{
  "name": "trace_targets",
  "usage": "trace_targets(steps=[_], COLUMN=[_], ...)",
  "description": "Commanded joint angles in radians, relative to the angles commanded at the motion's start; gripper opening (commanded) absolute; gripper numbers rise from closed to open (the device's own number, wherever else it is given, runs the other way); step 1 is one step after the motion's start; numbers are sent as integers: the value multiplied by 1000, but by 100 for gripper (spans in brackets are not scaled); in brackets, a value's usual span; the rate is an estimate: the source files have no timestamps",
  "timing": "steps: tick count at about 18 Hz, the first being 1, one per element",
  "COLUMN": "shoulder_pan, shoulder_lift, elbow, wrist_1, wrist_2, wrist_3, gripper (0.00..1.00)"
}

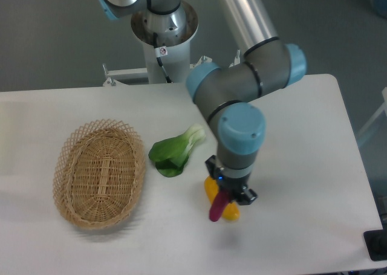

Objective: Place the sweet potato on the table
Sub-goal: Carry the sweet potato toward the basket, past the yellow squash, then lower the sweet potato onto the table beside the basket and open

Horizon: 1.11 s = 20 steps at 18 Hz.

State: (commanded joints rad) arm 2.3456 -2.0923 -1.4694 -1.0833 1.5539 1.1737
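Gripper (225, 197): pointing down, fingers clamped on the upper end of the sweet potato.
Sweet potato (216, 208): magenta, hanging near-vertical from the gripper — its lower tip is above the table, directly in front of the yellow vegetable.
Yellow vegetable (228, 211): lying on the table, largely hidden behind the gripper and sweet potato; only its ends show.
Bok choy (174, 152): on the table, up and to the left of the gripper, between it and the basket.
Wicker basket (101, 173): oval, at the left of the table — well apart from the gripper.
Table (302, 166): white tabletop; its right part is bare.
Arm (242, 87): its elbow and wrist cover the table's middle.
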Motion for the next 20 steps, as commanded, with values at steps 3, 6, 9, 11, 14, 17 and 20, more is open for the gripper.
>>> trace_targets(steps=[3,6,9,11,14,17,20], shoulder_pan=[-26,-46,-68,-69,-71,-71,-71], shoulder_lift=[1,-5,-28,-35,-43,-46,-46], elbow=[-72,-94,-94,-94,-94,-95,-95], wrist_1=[103,114,115,118,126,129,131], wrist_2=[-3,-8,-8,-8,-6,-5,-3], wrist_3=[-34,-60,-94,-95,-94,-91,-88], gripper=[31,31,36,41,52,60,69])
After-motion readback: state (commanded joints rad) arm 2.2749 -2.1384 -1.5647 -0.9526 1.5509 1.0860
